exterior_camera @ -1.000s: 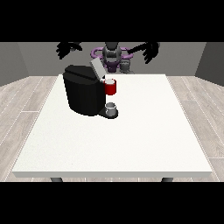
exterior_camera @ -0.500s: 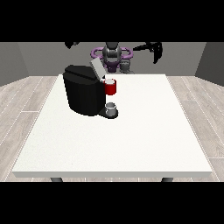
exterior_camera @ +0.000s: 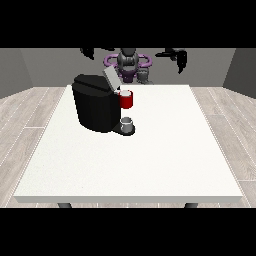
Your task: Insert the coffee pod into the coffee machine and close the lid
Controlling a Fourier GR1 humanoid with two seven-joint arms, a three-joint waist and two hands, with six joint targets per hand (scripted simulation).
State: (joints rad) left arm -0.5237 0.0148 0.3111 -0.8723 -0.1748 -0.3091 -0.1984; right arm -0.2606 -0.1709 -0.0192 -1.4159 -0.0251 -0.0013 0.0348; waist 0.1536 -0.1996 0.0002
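The black coffee machine (exterior_camera: 95, 104) stands on the table's left half with its grey lid (exterior_camera: 109, 77) tilted up and open. A red pod holder (exterior_camera: 127, 99) juts from its front, above a small grey cup (exterior_camera: 128, 125) on the machine's base. A small grey cylinder (exterior_camera: 144, 75), part of the robot's body, shows behind the table's far edge. Both hands hang in the air behind the far edge, holding nothing. The hand at the view's left (exterior_camera: 89, 51) is high above the machine. The hand at the view's right (exterior_camera: 181, 59) has its fingers pointing down, relaxed.
The white table (exterior_camera: 150, 160) stretches wide towards the camera in front of the machine. The robot's purple and grey torso (exterior_camera: 128, 62) sits behind the far edge. Grey walls and wooden floor surround the table.
The hand at the view's left has shifted inward, towards the machine's top. The hand at the view's right has moved outward and slightly lower. The machine, lid and cup have not moved.
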